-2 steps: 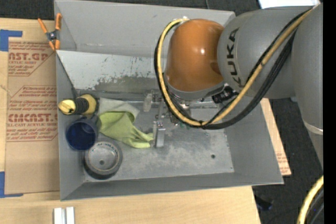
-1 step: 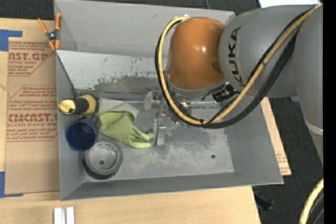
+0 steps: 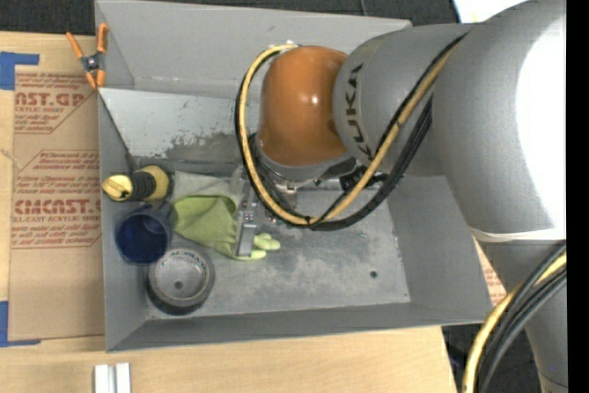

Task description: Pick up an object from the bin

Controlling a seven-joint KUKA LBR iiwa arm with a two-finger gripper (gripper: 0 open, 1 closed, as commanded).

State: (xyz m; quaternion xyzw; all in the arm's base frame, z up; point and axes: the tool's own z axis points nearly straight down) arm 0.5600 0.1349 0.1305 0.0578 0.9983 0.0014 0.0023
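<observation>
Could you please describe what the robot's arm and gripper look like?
The arm is made of thick, rounded silver-grey links, one lettered KUKA in dark letters. A glossy orange dome caps its wrist, looped by yellow and black cables. The gripper is small, grey metal.

My arm: broad, rounded links in smooth silver-grey casing, with a pale seam where two links meet. Black "KUKA" lettering runs along the casing next to my wrist. A glossy orange domed cover caps the wrist. Black-and-yellow cables loop round this dome and run along the links. Under the dome, a dark ring-shaped flange carries my small grey metal gripper.
</observation>
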